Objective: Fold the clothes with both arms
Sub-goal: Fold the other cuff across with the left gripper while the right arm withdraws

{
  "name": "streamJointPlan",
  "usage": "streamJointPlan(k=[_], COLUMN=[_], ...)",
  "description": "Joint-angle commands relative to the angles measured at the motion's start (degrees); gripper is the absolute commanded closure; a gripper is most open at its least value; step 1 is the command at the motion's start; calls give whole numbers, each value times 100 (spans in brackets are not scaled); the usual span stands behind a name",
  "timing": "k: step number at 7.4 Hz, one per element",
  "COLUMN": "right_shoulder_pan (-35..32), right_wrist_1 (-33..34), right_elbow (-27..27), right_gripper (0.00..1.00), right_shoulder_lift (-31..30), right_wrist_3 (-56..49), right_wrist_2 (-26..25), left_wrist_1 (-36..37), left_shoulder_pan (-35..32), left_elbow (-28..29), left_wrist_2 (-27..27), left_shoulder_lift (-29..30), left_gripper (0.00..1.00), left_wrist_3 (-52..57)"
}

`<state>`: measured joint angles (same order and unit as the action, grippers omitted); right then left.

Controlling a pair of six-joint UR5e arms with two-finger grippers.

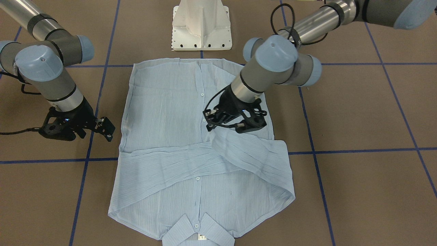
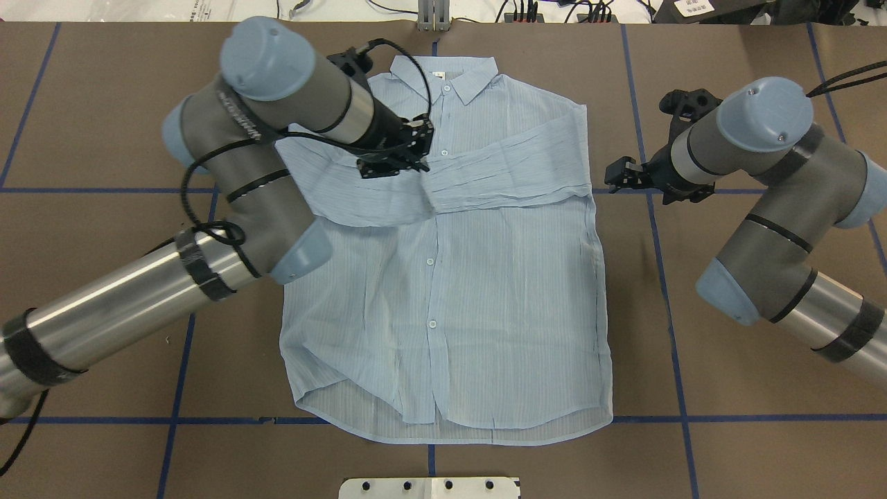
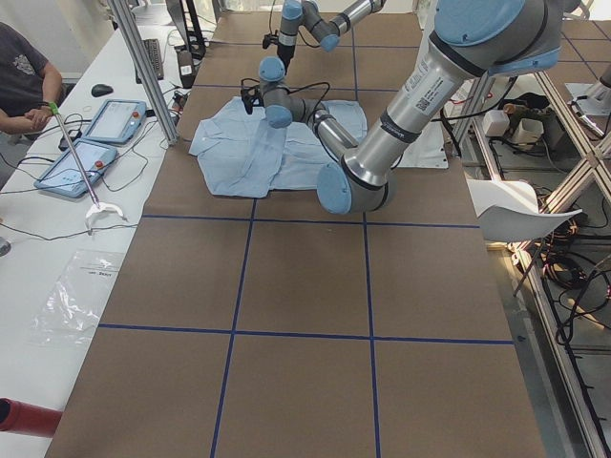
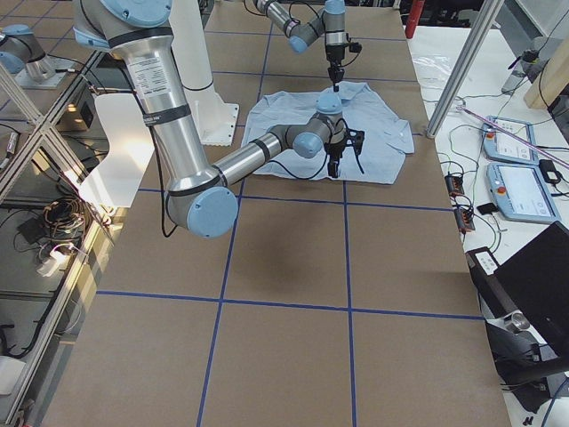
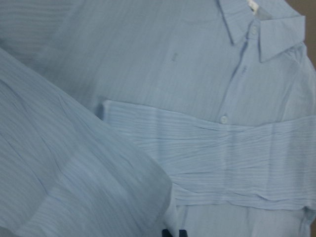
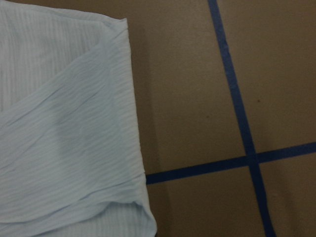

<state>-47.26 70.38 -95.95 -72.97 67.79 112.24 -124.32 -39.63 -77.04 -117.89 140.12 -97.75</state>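
The light-blue shirt (image 1: 170,112) (image 2: 471,291) lies flat, buttons up, with its collar (image 2: 443,73) at the far edge. Both sleeves are folded across the chest. My left gripper (image 1: 223,129) (image 2: 389,166) hovers over the chest, shut on the end of one sleeve, which rises a little off the shirt toward it. In the left wrist view that sleeve (image 5: 64,173) fills the lower left, close to the camera. My right gripper (image 1: 106,130) (image 2: 618,173) stands open over bare table just beside the shirt's folded side edge (image 6: 123,123), holding nothing.
The brown table (image 2: 727,83) carries a grid of blue tape lines (image 2: 651,277). The white pedestal base (image 1: 201,27) stands just behind the shirt's hem. In the exterior left view a person (image 3: 24,86) sits at a side bench with tablets (image 3: 91,153).
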Motion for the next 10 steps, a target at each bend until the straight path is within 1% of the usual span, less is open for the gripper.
streamJointPlan(k=[1, 2, 3, 4, 5, 6, 7, 8, 9, 10], right_shoulder_pan=[-107, -116, -108, -107, -99, -90, 119, 556, 1161, 1941], right_wrist_1=[-7, -7, -16, -16, -16, -16, -25, -16, -16, -7], right_elbow=[41, 50, 42, 7, -37, -194, -509, -1008, -1457, -1801], right_gripper=[0, 0, 0, 0, 0, 0, 0, 0, 0, 0], right_shoulder_lift=[-287, -340, -350, -376, -367, -385, -472, -603, -761, -946], right_wrist_3=[-370, -494, -478, -469, -408, -285, 403, 1324, 2064, 2828], right_wrist_2=[-19, -1, -1, -1, 8, 138, 383, 308, -6, -828], left_wrist_1=[-4, -4, -39, -57, -48, 30, 318, 1026, 1302, 1331], left_shoulder_pan=[437, 543, 640, 675, 676, 676, 676, 676, 719, 711], left_elbow=[689, 690, 769, 761, 743, 534, -138, -1215, -2444, -3265], left_wrist_2=[502, 599, 748, 784, 785, 793, 802, 802, 811, 811], left_shoulder_lift=[805, 841, 911, 972, 1069, 1104, 809, 284, -661, -1332], left_gripper=[100, 100, 89, 27, 11, 7, 7, 8, 8, 8], left_wrist_3=[-445, -455, -507, -490, -508, -534, -534, -517, -464, -447])
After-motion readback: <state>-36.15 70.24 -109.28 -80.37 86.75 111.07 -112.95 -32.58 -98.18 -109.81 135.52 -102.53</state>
